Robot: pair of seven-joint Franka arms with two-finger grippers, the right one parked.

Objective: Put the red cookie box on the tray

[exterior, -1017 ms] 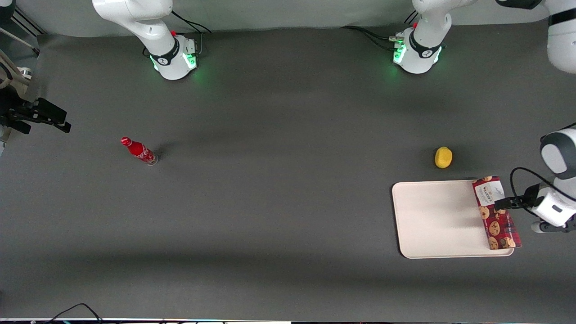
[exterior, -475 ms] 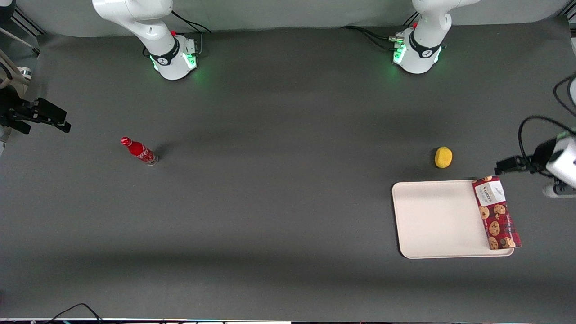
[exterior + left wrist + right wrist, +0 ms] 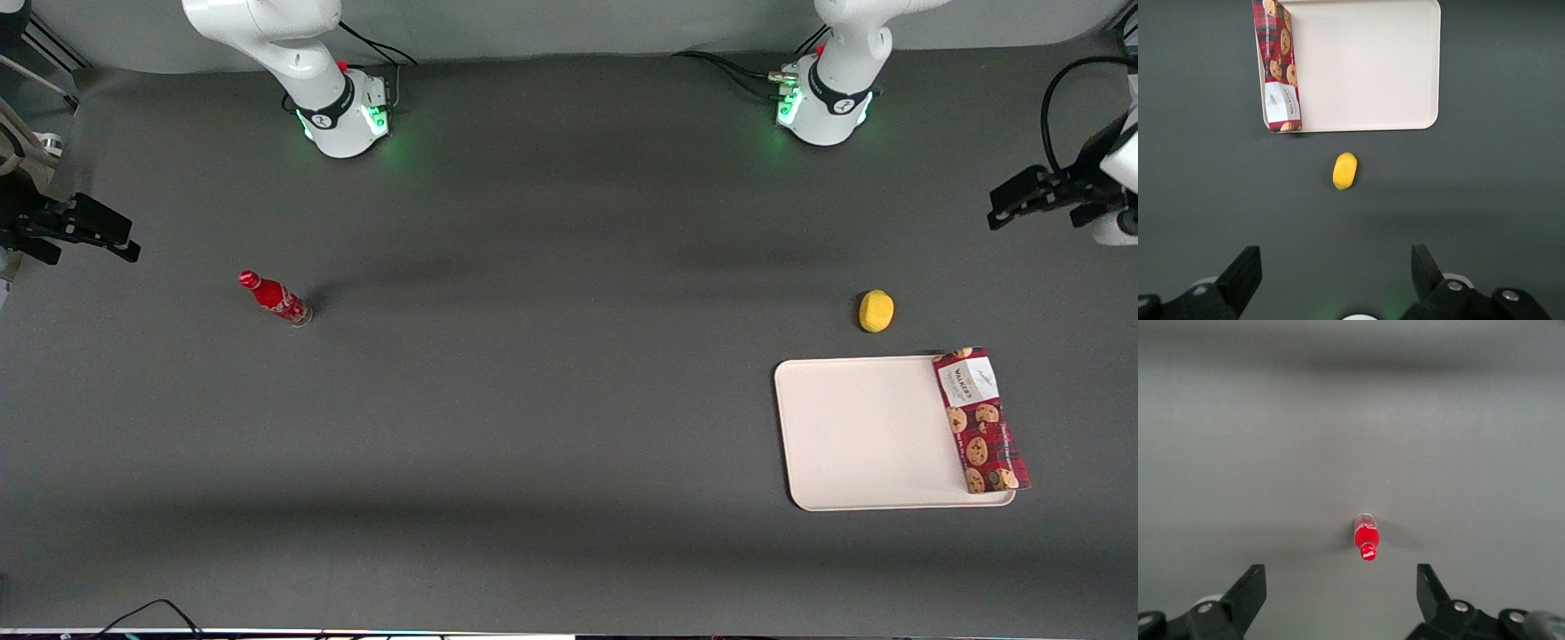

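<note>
The red cookie box point(image 3: 981, 420) lies flat along the tray's point(image 3: 862, 436) short edge at the working arm's end, white label end farther from the front camera. Its long outer side sits over the rim, so part of it seems to overhang the table point(image 3: 551, 400). Judged from this, the placing looks done and the step in hand is the retreat. Doing it well means carrying the arm up and away without sweeping low over the tray. Should the overhang be judged too much, a gentle push on the box's long side toward the tray's middle would seat it fully.

Just past the tray's farther edge, a small yellow lemon-like object point(image 3: 876, 310) rests on the table, apart from both tray and box.

Farther still, the claw point(image 3: 1013, 200) hangs high and well clear of everything, at the working arm's end. Its fingers point(image 3: 1241, 277) are spread wide and hold nothing.
</note>
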